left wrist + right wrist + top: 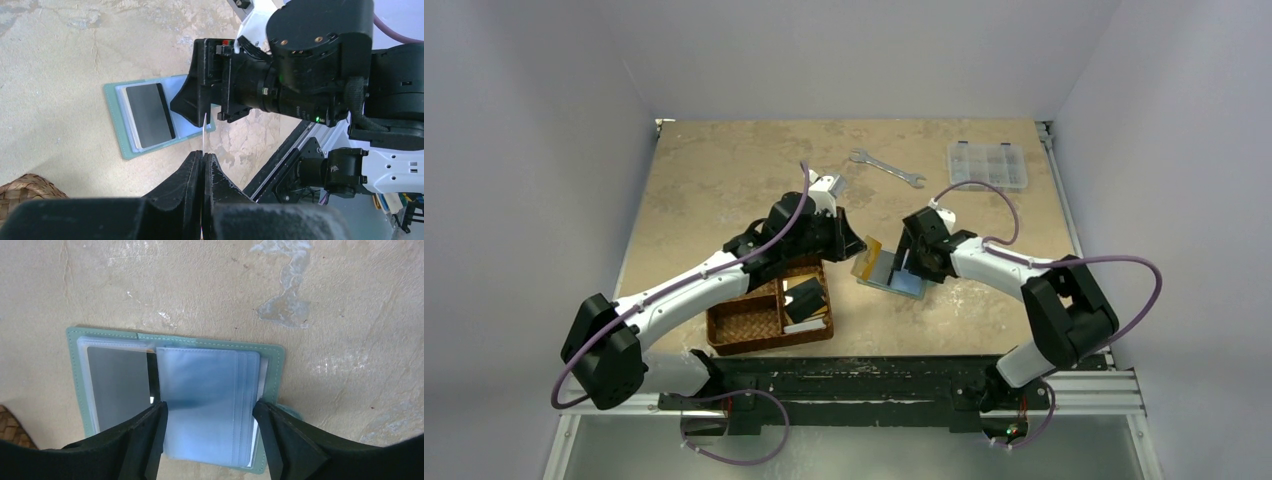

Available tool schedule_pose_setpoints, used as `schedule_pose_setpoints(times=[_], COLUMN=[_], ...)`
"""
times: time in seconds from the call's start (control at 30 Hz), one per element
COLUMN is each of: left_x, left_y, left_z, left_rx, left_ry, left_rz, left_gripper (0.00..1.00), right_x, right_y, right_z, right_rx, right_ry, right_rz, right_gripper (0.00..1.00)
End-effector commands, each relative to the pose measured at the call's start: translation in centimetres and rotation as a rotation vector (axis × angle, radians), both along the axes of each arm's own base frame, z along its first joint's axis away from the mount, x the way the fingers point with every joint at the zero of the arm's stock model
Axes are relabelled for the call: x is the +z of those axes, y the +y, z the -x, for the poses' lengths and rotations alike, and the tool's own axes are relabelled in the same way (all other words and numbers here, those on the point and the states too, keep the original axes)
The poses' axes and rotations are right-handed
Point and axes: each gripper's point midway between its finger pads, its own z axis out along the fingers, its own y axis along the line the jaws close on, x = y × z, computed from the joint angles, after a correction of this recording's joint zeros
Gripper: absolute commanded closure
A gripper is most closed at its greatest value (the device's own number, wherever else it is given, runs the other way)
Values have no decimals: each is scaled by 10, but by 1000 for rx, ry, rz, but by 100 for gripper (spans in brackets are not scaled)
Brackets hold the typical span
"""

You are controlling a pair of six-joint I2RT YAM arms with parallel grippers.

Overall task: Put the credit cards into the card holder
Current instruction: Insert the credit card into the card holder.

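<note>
- Pinching an orange card (867,257) is the left tool (203,156). Its jaws are squeezed tight on it, and the card stands on edge, so the wrist cam only gets a pale sliver poking out past the tips.
- The holder (894,276) lies flat and open on the surface (724,180), just ahead of the left tool's tips and right under the right tool (210,409).
- The right tool is spread wide, one finger on each side of the blue-grey pockets (207,390). The fingers are right at the pocket edges, but I can't tell if they actually touch.
- A black card (150,116) is already tucked in the clear sleeve on the holder's other half, off to the side of the right tool's fingers.
- The basket (744,330) sits behind the left tool, under that arm, with spare cards (804,296) in its end compartment, one black and one pale.
- A wrench (886,168) and a clear box (987,164) are well beyond both tools, at the far side of the surface.
</note>
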Motion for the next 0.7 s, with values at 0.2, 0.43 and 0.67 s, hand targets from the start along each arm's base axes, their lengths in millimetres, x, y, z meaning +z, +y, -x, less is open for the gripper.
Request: schedule_pose_setpoints(times=[0.2, 0.43, 0.67], left_x=[1, -26, -67], left_y=[-11, -31, -57], left_z=[-10, -22, -29], left_rx=[-30, -66, -133], left_ry=[-35, 4, 90], left_rz=[6, 7, 5], left_gripper=[100, 100, 100], right_x=[-46, -45, -44], right_y=[-31, -28, -20], right_z=[25, 27, 26], right_rx=[-66, -44, 16], right_ry=[58, 28, -4], right_rz=[200, 159, 119], right_gripper=[54, 64, 65])
